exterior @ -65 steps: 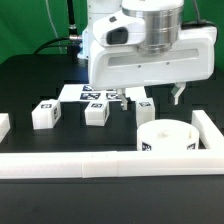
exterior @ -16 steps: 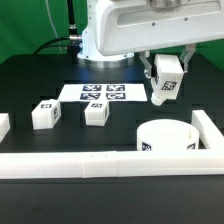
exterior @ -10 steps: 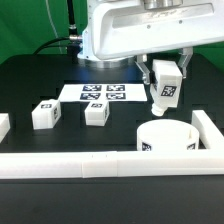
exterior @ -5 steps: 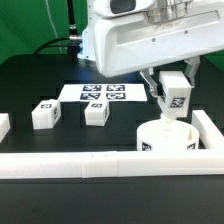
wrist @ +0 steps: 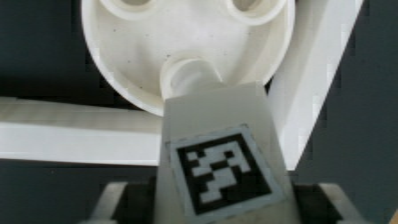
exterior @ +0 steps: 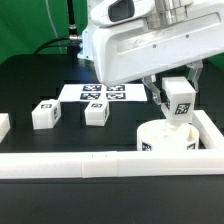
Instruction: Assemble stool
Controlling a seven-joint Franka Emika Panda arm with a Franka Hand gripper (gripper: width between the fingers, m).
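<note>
Fingers (exterior: 160,97) of gripper (exterior: 180,94): clenched on one white leg (exterior: 181,104), one finger each side. Wrist view agrees: leg (wrist: 217,150) sits betw. both fingers (wrist: 114,200).

Held leg: slightly tilted, lower end just above seat (exterior: 166,138). Contact w/ seat: cannot tell. Wrist view: narrow end of leg lies over seat (wrist: 187,40), near two round recesses.

Seat: round white disc on black table (exterior: 40,75), near corner made by white rails (exterior: 100,165) at front and exterior view's right.

Spare leg (exterior: 45,114) and second spare leg (exterior: 97,112): on table to exterior view's left of seat, well apart from it, nothing betw.

Marker board (exterior: 100,92): flat, behind both spare legs.

Labels: b/w square tags on legs, seat side and board. No readable text.

Change: 1.6 s ago held leg hung higher and further to exterior view's left. Now lower, over seat.
</note>
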